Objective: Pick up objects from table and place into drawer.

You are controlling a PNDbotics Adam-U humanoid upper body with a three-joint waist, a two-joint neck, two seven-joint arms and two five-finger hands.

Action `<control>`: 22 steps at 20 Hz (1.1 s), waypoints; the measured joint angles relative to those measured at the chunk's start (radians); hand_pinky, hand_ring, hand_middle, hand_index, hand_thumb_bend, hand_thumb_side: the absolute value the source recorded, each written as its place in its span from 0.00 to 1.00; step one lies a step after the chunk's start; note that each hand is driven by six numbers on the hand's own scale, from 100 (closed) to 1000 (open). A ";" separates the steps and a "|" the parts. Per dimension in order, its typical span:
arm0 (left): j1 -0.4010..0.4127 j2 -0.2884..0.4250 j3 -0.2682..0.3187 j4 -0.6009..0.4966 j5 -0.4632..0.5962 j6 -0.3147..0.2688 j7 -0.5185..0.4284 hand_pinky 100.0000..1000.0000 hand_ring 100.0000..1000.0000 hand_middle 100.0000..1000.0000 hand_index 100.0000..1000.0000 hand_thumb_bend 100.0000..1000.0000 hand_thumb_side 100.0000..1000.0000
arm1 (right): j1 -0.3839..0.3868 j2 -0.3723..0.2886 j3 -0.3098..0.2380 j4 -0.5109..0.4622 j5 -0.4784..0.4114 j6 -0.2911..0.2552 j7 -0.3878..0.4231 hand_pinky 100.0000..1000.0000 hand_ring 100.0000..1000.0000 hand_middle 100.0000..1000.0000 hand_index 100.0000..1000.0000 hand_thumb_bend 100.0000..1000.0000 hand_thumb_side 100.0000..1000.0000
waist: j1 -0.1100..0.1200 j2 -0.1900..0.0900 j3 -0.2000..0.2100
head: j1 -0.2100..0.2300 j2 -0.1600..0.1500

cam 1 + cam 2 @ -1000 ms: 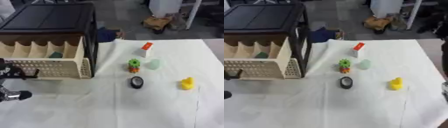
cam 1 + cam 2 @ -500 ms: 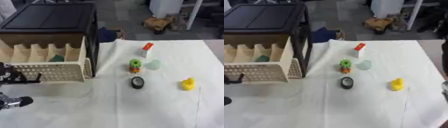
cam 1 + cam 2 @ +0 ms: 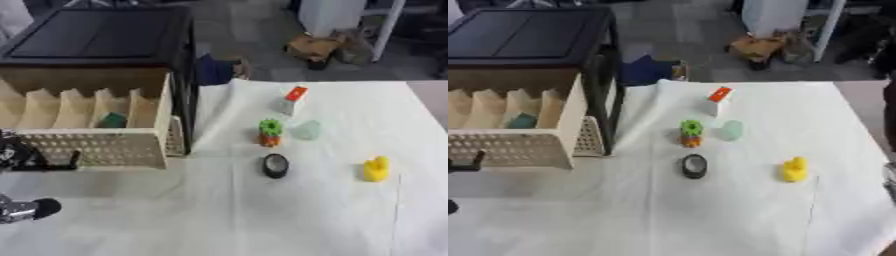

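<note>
White cloth covers our table, and the cream drawer stands pulled out of the black cabinet so we can drop things in; a green piece already sits in one slot. Our left hand is at the drawer front, but we cannot tell how its fingers lie. Our right hand just shows at the right edge. Waiting on the cloth, well apart from the drawer: a green-and-orange toy, pale cup, black disc, yellow duck, red-topped box.
</note>
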 measured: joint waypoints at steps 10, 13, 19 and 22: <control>0.009 0.008 0.004 -0.028 0.025 -0.003 -0.003 0.00 0.00 0.00 0.84 0.41 1.00 | -0.001 0.001 0.000 0.000 -0.004 -0.002 -0.002 0.63 0.49 0.53 0.92 0.00 1.00 | -0.009 -0.002 0.000 | -0.002 0.000; 0.009 0.008 0.014 -0.059 0.056 -0.001 -0.003 0.00 0.00 0.00 0.93 0.38 1.00 | -0.001 0.005 0.000 0.000 -0.004 -0.001 -0.003 0.63 0.49 0.53 0.92 0.00 1.00 | -0.009 -0.005 0.000 | -0.005 0.000; 0.010 0.009 0.035 -0.085 0.107 -0.007 0.003 0.00 0.00 0.00 0.94 0.36 1.00 | -0.001 0.008 0.000 0.000 -0.004 0.000 -0.005 0.63 0.49 0.53 0.91 0.00 1.00 | -0.011 -0.013 0.001 | -0.009 0.000; 0.010 0.009 0.053 -0.088 0.119 -0.019 0.015 0.00 0.00 0.00 0.93 0.35 1.00 | -0.001 0.008 0.000 0.000 -0.004 0.000 -0.006 0.63 0.49 0.53 0.91 0.00 1.00 | -0.014 -0.016 0.003 | -0.011 0.000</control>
